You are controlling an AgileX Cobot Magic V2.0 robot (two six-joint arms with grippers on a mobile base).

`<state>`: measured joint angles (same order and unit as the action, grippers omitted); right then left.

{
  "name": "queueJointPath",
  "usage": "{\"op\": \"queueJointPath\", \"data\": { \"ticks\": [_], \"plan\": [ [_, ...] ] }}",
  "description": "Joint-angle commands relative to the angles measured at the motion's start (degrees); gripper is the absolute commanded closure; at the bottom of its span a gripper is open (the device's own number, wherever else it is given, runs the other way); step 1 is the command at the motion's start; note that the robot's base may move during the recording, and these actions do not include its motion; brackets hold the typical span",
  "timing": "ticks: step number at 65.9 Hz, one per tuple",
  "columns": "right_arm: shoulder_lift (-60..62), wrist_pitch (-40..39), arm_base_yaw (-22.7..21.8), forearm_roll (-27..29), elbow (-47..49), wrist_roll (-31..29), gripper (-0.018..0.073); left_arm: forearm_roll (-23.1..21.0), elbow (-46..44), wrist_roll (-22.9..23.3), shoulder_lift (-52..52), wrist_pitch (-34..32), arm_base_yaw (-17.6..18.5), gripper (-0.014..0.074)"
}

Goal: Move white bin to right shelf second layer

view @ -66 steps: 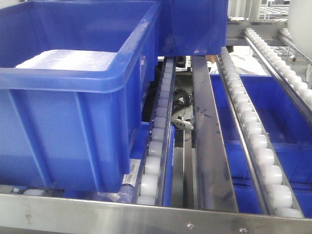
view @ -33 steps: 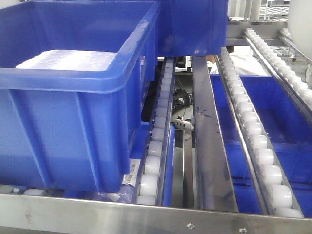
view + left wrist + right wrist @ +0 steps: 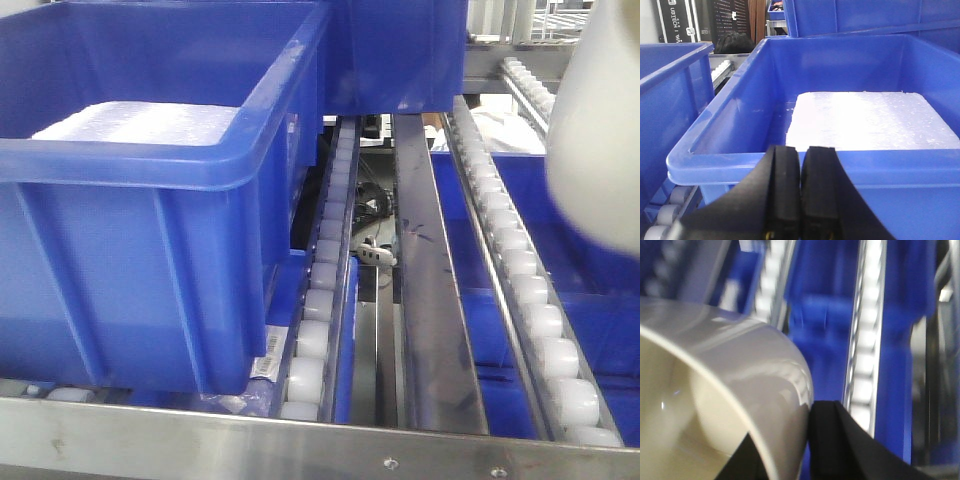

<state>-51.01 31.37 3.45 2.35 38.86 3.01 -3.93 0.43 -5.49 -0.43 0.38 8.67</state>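
The white bin [image 3: 598,130], glossy and cream-white, hangs blurred at the right edge of the front view, above the roller lanes of the right shelf second layer [image 3: 520,270]. In the right wrist view the white bin [image 3: 740,370] fills the left side. My right gripper [image 3: 785,422] is shut on its wall, one black finger [image 3: 747,462] inside and the other outside. Below it runs a roller lane [image 3: 867,340]. My left gripper [image 3: 800,155] is shut with nothing in it, just in front of a blue crate's rim.
A large blue crate [image 3: 150,220] holding a white foam slab [image 3: 865,120] stands on the rollers at the left. A second blue crate [image 3: 395,50] sits behind it. More blue crates [image 3: 580,260] lie on the level below. A steel frame bar [image 3: 300,440] crosses the front.
The white bin has come in from the upper right, moving left and down over the right-hand roller lanes. The blue crates have not moved.
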Motion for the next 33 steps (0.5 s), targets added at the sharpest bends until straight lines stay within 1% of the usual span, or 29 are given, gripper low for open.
{"op": "queueJointPath", "data": {
  "ticks": [1, 8, 33],
  "plan": [
    [-2.9, -2.2, -0.3, 0.3, 3.7, -0.1, 0.0536, -0.3, 1.9, 0.4, -0.8, -5.0, 0.1, 0.0512],
    [-4.6, -1.4, -0.3, 0.3, 4.4, -0.1, 0.0536, -0.3, 1.9, 0.4, -0.8, -5.0, 0.1, 0.0512],
    [-4.6, 0.6, -0.3, 0.2, 4.4, -0.1, 0.0536, -0.3, 1.9, 0.4, -0.8, -5.0, 0.1, 0.0512]
  ]
}}
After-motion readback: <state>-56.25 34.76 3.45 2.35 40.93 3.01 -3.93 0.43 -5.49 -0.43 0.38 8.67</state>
